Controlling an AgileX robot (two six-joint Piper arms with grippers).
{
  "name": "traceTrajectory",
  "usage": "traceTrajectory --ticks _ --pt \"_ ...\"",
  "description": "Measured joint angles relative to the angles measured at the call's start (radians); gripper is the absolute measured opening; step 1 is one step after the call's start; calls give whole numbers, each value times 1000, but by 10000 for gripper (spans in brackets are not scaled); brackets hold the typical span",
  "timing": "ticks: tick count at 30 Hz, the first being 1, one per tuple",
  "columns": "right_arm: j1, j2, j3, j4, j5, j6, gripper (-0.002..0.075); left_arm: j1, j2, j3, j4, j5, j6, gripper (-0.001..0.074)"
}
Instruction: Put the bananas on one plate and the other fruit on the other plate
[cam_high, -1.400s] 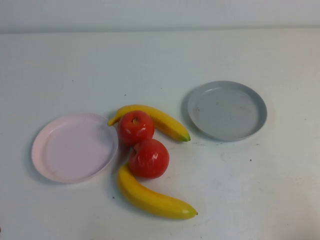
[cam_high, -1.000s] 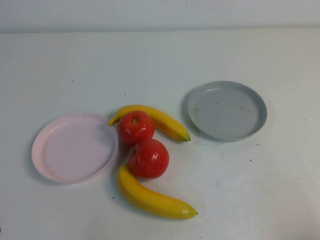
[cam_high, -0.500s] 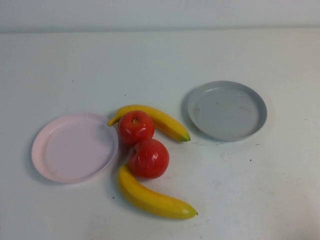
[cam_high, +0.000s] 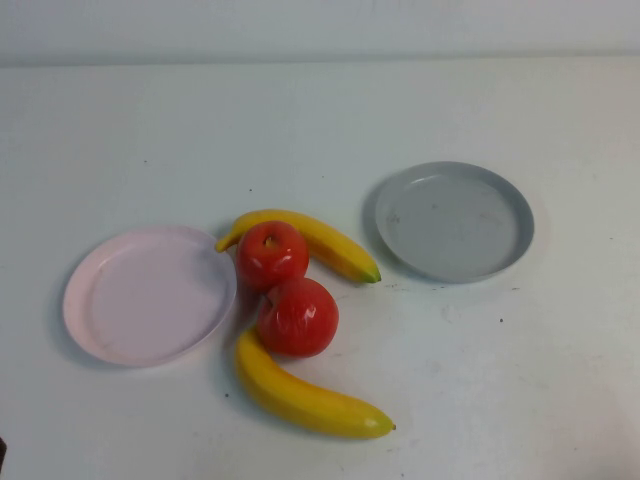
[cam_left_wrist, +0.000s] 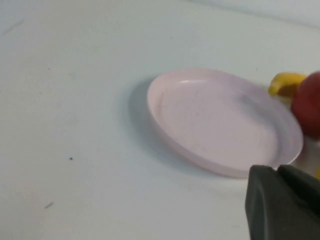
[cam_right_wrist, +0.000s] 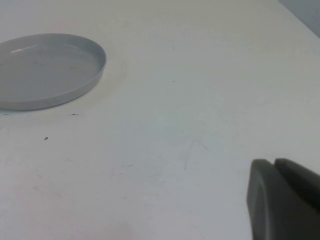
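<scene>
Your table (cam_high: 320, 110) is white, and all the fruit sits bunched between the two plates. The pale pink plate (cam_high: 148, 294) lies toward the left and holds nothing; the grey plate (cam_high: 455, 220) lies toward the right, farther back, and it too holds nothing. One red apple (cam_high: 271, 254) sits just beside the pink plate's rim, and the second red apple (cam_high: 297, 316) touches it on the near side. One banana (cam_high: 305, 240) curves behind the far apple, its greenish tip pointing at the grey plate without reaching it. The other banana (cam_high: 305, 396) lies on the near side of the second apple, touching it at one end.

Your left gripper (cam_left_wrist: 282, 202) hangs over the table at the near left, short of the pink plate (cam_left_wrist: 222, 122) and well away from the fruit. Your right gripper (cam_right_wrist: 282, 200) hangs over bare table, well apart from the grey plate (cam_right_wrist: 47, 67). Both claws are shut, and nothing shows in either.
</scene>
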Motion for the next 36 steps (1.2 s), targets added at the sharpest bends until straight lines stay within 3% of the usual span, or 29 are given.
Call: traceTrajectory --ticks 7,14,20,28,36 --pt "0 0 0 0 0 0 -15 0 0 0 -214 -116 -148 -2" --pt "0 0 0 0 0 0 -16 0 0 0 -284 -189 -161 -2" --pt "0 0 0 0 0 0 -15 -17 38 -111 -321 -36 -150 -2" --pt "0 0 0 0 0 0 -15 -49 401 -421 -321 366 148 -2" --pt "0 0 0 0 0 0 -15 -49 765 -657 -344 517 568 -2"
